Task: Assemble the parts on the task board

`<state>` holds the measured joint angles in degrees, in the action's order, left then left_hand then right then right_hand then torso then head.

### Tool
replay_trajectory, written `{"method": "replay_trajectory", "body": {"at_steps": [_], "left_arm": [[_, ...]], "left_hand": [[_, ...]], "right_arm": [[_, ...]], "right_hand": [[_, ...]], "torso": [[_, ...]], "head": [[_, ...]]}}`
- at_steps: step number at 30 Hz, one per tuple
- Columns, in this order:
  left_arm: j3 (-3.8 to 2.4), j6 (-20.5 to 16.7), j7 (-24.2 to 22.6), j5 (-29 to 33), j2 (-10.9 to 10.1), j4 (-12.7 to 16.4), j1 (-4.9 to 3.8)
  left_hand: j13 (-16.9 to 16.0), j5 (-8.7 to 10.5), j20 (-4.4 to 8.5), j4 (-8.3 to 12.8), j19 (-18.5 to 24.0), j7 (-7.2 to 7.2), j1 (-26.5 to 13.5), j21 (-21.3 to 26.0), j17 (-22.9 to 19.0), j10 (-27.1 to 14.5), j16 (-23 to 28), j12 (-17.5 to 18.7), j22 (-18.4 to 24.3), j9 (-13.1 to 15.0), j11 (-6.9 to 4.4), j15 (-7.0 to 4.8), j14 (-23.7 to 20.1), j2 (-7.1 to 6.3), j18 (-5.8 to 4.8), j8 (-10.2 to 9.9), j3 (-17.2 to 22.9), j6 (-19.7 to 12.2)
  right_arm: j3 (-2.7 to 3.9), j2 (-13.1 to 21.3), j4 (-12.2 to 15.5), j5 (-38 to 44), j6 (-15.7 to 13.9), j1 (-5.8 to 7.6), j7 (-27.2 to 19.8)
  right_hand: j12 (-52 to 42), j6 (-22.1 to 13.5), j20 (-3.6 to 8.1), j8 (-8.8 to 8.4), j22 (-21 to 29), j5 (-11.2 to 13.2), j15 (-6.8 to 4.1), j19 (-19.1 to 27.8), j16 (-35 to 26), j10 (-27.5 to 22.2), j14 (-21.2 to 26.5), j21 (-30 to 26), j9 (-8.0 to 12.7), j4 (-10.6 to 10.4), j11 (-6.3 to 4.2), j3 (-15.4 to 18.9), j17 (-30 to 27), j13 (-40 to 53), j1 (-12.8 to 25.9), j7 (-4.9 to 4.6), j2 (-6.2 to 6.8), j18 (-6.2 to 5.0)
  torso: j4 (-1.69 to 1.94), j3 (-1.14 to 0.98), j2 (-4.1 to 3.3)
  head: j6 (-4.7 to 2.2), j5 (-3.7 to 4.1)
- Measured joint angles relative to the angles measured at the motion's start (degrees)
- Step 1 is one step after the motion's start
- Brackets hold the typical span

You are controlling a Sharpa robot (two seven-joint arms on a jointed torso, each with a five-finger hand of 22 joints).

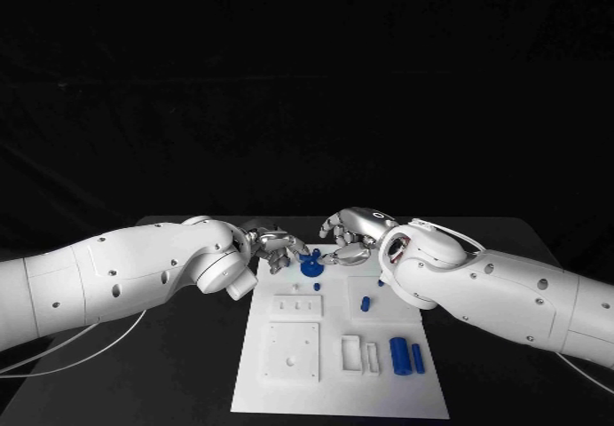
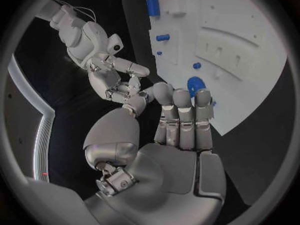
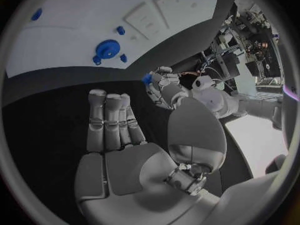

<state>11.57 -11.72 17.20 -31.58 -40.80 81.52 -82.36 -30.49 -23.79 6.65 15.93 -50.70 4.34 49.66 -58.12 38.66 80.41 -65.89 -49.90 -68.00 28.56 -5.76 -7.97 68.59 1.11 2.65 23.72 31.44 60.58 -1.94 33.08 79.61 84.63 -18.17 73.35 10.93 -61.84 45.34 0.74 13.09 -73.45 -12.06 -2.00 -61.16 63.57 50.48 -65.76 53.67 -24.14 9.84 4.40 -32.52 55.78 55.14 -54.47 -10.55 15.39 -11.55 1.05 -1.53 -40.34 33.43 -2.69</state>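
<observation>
The left hand [image 3: 156, 81] pinches a small blue part [image 3: 147, 78] above the far end of the board [image 1: 384, 390], the right hand [image 1: 352, 235] is open; the part seems light, stiff, slippery, so pinch its sides.

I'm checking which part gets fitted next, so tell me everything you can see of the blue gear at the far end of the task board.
The blue gear is a round, toothed wheel of plain blue plastic-looking material with a raised hub at its centre. It lies flat on the white task board near its far end, between the left hand and the right hand. Smaller blue parts sit close beside it. In the right wrist view nothing grips it; whether any fingertip touches it cannot be told.
</observation>
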Motion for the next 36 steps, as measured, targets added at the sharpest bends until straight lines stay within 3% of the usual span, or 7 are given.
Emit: {"method": "replay_trajectory", "body": {"at_steps": [7,12,16,20,24,28,36], "left_arm": [[0.6,0.29,1.08,-2.06,-0.58,-0.29,0.0],[1.09,1.23,2.42,-5.67,-1.5,-0.25,-0.01],[2.18,1.94,3.28,-7.93,-1.78,-0.3,-0.01],[2.3,2.41,3.98,-10.36,-1.82,-0.45,0.25],[2.29,2.63,4.57,-12.91,-2.22,-0.04,0.76],[2.29,2.64,5.17,-15.02,-2.48,-0.05,1.18],[2.31,2.47,6.04,-18.29,-2.53,0.02,3.59]], "left_hand": [[-0.56,-0.33,0.21,0.05,-0.62,-0.18,-0.22,0.0,0.03,0.47,-0.57,-0.65,0.2,0.0,-0.26,-0.13,0.53,-0.22,0.0,0.9,-0.08,0.23],[-0.86,-0.33,0.43,0.0,-0.83,-0.19,-0.22,0.0,0.13,0.58,-0.9,-1.14,0.19,0.01,-0.18,-0.21,0.63,-0.21,0.0,0.92,-0.15,0.43],[-1.33,-0.33,0.32,-0.01,-1.14,-0.2,-0.21,0.0,0.36,0.75,-1.34,-1.76,0.14,0.01,-0.17,-0.42,0.85,-0.21,-0.01,0.93,-0.16,0.46],[-3.05,-0.95,0.74,0.0,-2.18,-0.37,-0.2,-0.85,0.97,1.05,-2.93,-3.99,-0.45,0.01,-0.5,-0.93,1.55,-0.2,0.0,0.91,-0.29,0.65],[-5.63,-1.42,1.03,0.09,-2.87,-0.38,-0.19,-1.7,1.64,1.04,-4.52,-6.73,-1.06,0.01,-0.52,-0.96,1.54,-0.19,0.0,0.9,-0.2,0.66],[-7.38,-2.0,0.97,0.1,-2.93,-0.39,-0.19,-1.77,1.96,0.91,-5.38,-8.02,-1.45,0.01,-0.42,-1.28,1.23,-0.19,0.0,0.85,-0.21,0.66],[-8.49,-2.75,1.03,0.1,-3.28,-0.39,-0.4,-2.21,2.12,0.75,-6.09,-8.9,-1.78,0.02,-0.36,-1.36,1.14,0.02,0.0,0.59,-0.21,0.66]], "right_arm": [[0.0,3.32,-1.39,-3.49,-2.93,-0.03,-2.57],[0.06,4.89,-3.52,-9.63,-5.0,-0.02,-6.19],[0.09,5.54,-4.69,-15.99,-6.67,0.0,-10.81],[0.16,5.94,-5.03,-22.01,-7.43,0.1,-16.37],[0.2,6.15,-5.43,-26.95,-7.59,0.32,-20.22],[0.22,6.3,-6.17,-30.06,-7.56,0.46,-22.9],[0.3,6.32,-7.45,-35.6,-7.4,0.67,-25.37]], "right_hand": [[-0.52,-0.32,-0.29,0.06,-0.01,-2.16,-0.04,0.44,-0.01,-0.35,0.37,-0.42,-0.47,-0.53,-0.06,1.32,-0.32,-0.55,-0.07,-0.07,-0.07,-0.01],[1.63,-0.63,-2.45,1.34,1.15,-3.48,0.35,4.39,-3.73,-2.79,3.86,-4.48,-1.18,0.01,0.1,1.97,-3.03,-3.66,-1.77,-0.26,-1.77,-0.24],[3.78,0.86,-3.7,2.44,2.86,-3.81,0.51,6.51,-7.46,-3.67,5.2,-7.96,-1.83,1.58,0.17,2.23,-5.88,-7.54,-3.6,-0.15,-3.6,-0.93],[5.98,0.94,-5.24,2.83,4.63,-4.84,0.71,7.41,-11.15,-3.72,5.42,-11.13,-2.03,3.09,0.23,1.49,-8.38,-11.14,-4.5,-0.22,-5.17,-2.25],[12.94,1.4,-7.69,3.18,8.51,-5.71,2.81,10.8,-19.7,-4.45,7.1,-17.84,-2.06,4.9,1.38,0.09,-12.94,-19.29,-4.37,-0.52,-6.72,-3.43],[22.75,1.03,-9.93,3.49,12.77,-5.7,5.58,14.82,-29.55,-3.12,8.47,-24.42,-2.06,5.08,2.99,-2.79,-17.43,-30.09,-4.8,-1.24,-7.13,-3.01],[30.62,0.45,-12.23,3.62,15.71,-7.27,7.35,17.73,-37.67,-0.88,9.37,-29.2,-1.33,5.33,4.01,-1.56,-19.92,-40.41,-4.95,-1.22,-7.28,-2.65]], "torso": [[0.03,0.0,-0.01],[0.05,-0.02,0.01],[0.03,-0.03,0.03],[0.03,-0.07,0.02],[0.04,-0.05,-0.02],[0.1,-0.05,-0.03],[0.15,-0.01,-0.07]], "head": [[0.24,-0.29],[0.48,-0.61],[0.65,-1.05],[0.81,-1.32],[1.01,-1.39],[1.27,-1.48],[2.22,-1.61]]}}
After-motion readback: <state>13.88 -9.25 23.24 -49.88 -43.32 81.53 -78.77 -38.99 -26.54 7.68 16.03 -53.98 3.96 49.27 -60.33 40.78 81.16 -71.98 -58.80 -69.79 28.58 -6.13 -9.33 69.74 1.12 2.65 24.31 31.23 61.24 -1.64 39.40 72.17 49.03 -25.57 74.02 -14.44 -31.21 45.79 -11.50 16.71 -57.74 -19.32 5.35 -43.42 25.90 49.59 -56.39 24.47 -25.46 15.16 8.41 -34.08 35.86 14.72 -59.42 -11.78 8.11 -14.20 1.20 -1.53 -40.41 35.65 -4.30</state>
